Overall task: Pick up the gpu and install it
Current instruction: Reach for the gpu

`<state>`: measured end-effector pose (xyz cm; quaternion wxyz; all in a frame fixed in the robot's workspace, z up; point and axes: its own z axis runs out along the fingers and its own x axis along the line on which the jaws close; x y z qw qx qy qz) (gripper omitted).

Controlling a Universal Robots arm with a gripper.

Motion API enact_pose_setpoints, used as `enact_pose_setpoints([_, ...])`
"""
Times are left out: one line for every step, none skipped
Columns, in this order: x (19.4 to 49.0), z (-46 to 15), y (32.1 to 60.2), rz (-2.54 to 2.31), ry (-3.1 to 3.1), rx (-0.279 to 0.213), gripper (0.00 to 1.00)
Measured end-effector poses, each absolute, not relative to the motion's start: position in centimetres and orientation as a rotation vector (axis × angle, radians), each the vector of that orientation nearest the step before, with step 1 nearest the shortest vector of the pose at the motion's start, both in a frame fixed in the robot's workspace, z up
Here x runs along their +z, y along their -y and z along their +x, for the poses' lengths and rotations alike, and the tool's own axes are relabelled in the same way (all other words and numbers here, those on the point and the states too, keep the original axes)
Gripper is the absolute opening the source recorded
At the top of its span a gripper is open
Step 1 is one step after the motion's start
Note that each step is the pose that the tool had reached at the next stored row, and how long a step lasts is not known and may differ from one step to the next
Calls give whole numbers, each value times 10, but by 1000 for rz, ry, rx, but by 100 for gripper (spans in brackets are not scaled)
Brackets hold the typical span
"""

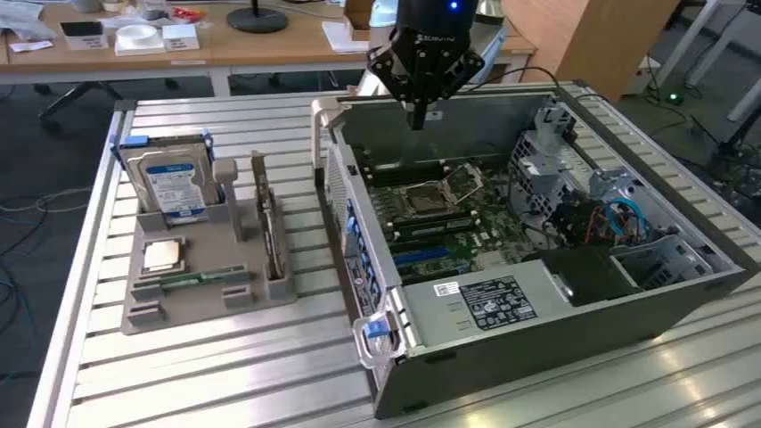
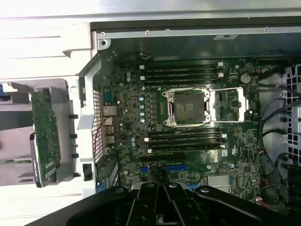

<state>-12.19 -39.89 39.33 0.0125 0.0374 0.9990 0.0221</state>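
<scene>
The open computer case (image 1: 535, 352) is a boxy shell of grey sheet metal around a green motherboard (image 1: 434, 227) with a square socket and long dark slots. The black gripper (image 1: 416, 120) hangs over the motherboard, jaws pressed together, holding nothing. The gpu (image 1: 271, 232), a thin flat card, stands on edge in a grey moulded holder (image 1: 220, 254) just outside the case, to the exterior view's left.

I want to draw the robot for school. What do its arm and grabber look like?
The gripper is all black: a chunky body that is wide at the top, with jointed, bar-like fingers. Small white lettering runs across the body, and a blue light glows on the black wrist above it.
</scene>
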Motion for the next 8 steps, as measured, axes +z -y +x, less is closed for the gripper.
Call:
enact_pose_setpoints([393,-122,399,117,-3114,69,11])
enact_pose_setpoints([393,-122,399,117,-3114,69,11])
enact_pose_setpoints([393,-122,399,117,-3114,69,11])
enact_pose_setpoints([393,-122,399,117,-3114,69,11])
enact_pose_setpoints([393,-122,399,117,-3114,69,11])
enact_pose_setpoints([393,-122,399,117,-3114,69,11])
enact_pose_setpoints([393,-122,399,117,-3114,69,11])
enact_pose_setpoints([393,-122,399,117,-3114,69,11])
